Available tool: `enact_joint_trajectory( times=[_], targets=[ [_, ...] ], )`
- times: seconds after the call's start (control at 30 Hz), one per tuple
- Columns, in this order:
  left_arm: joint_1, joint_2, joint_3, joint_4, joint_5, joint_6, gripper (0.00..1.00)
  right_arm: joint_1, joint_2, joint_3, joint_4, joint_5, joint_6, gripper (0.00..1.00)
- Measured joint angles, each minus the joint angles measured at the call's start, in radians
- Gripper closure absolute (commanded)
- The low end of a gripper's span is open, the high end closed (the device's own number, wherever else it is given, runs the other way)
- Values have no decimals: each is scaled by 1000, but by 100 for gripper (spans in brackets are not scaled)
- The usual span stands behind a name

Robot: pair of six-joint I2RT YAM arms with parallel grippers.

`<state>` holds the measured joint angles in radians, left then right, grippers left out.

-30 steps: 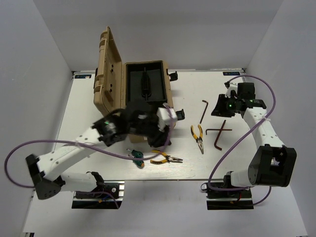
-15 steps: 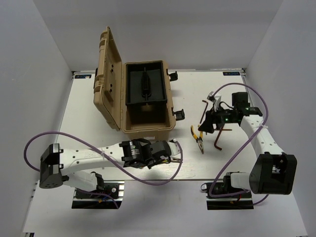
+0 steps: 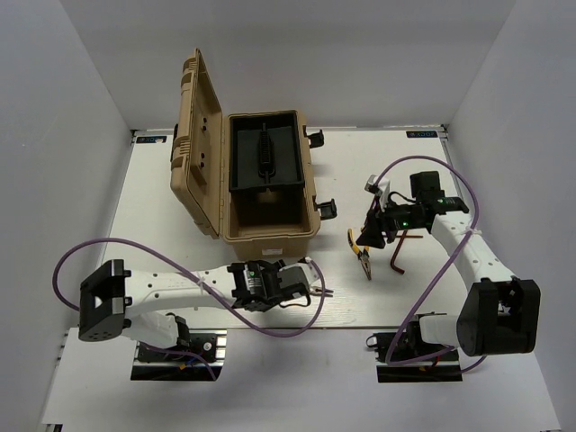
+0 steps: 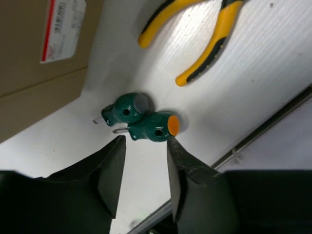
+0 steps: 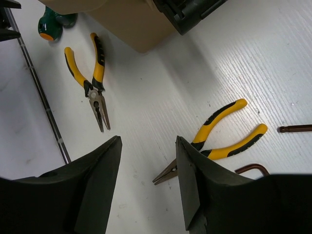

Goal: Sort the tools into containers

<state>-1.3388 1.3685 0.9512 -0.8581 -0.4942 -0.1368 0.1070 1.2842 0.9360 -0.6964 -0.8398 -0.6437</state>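
Observation:
Two green screwdrivers lie side by side on the table, one [image 4: 127, 108] with a grey end and one [image 4: 153, 127] with an orange end. My left gripper [image 4: 145, 142] is open, its tips just short of the orange-ended one. In the top view my left gripper [image 3: 304, 281] covers them. Yellow-and-black pliers [image 4: 204, 34] lie beyond. My right gripper [image 5: 148, 141] is open and empty above the nose of a second pair of pliers [image 5: 229, 134], which also shows in the top view [image 3: 363, 248]. Dark hex keys [image 5: 295, 128] [image 3: 399, 252] lie to the right.
An open tan toolbox [image 3: 270, 229] with a black tray [image 3: 264, 153] stands at the back left, its lid [image 3: 193, 135] upright. Its wall is close to the screwdrivers in the left wrist view [image 4: 39, 53]. The table's front edge [image 4: 263, 126] is near my left gripper.
My left arm has swung down from the toolbox to the front of the table, over the screwdrivers. My right gripper has moved left, to above the pliers.

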Motion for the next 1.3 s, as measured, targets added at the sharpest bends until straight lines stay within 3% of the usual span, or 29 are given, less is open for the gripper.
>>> enact_joint_trajectory(
  times=[0.43, 1.2, 1.3],
  targets=[
    [9, 114, -10, 6, 95, -14, 44, 6, 0, -2, 16, 11, 0, 44],
    [21, 297, 14, -10, 64, 82, 41, 6, 0, -3, 17, 15, -3, 44],
    [21, 313, 34, -32, 41, 80, 33, 6, 0, -3, 17, 14, -6, 44]
  ],
)
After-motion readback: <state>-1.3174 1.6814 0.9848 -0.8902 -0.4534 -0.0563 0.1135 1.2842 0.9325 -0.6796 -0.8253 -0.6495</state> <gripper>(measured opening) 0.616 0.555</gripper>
